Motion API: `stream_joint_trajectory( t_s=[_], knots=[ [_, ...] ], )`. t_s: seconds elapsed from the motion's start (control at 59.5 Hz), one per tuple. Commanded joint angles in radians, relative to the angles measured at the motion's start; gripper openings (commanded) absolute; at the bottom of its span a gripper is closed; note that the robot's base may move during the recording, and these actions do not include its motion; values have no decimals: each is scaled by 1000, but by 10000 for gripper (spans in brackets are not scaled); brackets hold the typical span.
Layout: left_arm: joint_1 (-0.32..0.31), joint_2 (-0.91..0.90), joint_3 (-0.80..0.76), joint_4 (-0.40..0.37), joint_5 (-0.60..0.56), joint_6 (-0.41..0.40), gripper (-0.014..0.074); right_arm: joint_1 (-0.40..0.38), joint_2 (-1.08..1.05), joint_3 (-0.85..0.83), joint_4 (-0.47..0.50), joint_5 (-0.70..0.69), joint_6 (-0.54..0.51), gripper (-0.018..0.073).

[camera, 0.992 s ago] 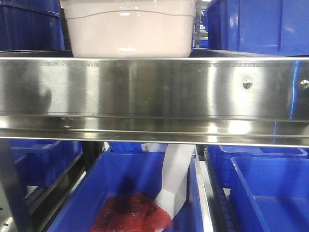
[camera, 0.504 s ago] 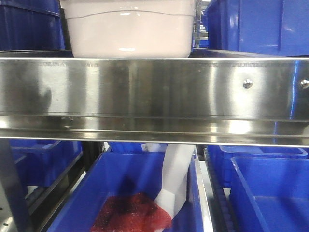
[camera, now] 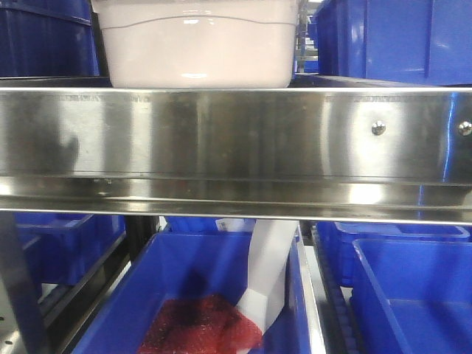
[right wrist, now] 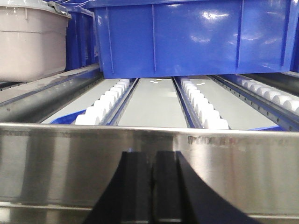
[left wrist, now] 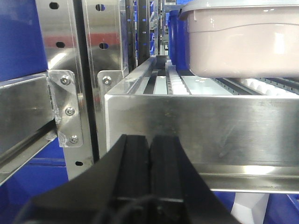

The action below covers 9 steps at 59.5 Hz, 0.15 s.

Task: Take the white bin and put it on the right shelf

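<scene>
The white bin (camera: 195,44), a pale pinkish-white tote with a curved ridge, sits on the stainless-steel shelf behind its broad front rail (camera: 236,140). It also shows in the left wrist view (left wrist: 243,39) at the upper right and in the right wrist view (right wrist: 30,44) at the far left. My left gripper (left wrist: 149,140) is shut and empty, low in front of the rail (left wrist: 210,126). My right gripper (right wrist: 152,156) is shut and empty, in front of the rail (right wrist: 233,158). Neither gripper touches the bin.
A blue bin (right wrist: 196,37) stands on the roller tracks (right wrist: 201,105) right of the white bin. Below the rail, an open blue bin (camera: 199,295) holds a red mesh item (camera: 203,328) and a white bag (camera: 269,276). Perforated steel uprights (left wrist: 65,70) stand at left.
</scene>
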Motion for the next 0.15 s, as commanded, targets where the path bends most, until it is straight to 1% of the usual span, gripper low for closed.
stream_joint_trajectory(
  t_s=[0.0, 0.134],
  knots=[
    [-4, -12, 7, -3, -89, -5, -126, 0, -20, -1, 4, -95, 0, 68],
    [-4, -12, 7, -3, -89, -5, -126, 0, -20, -1, 4, -95, 0, 68]
  ],
)
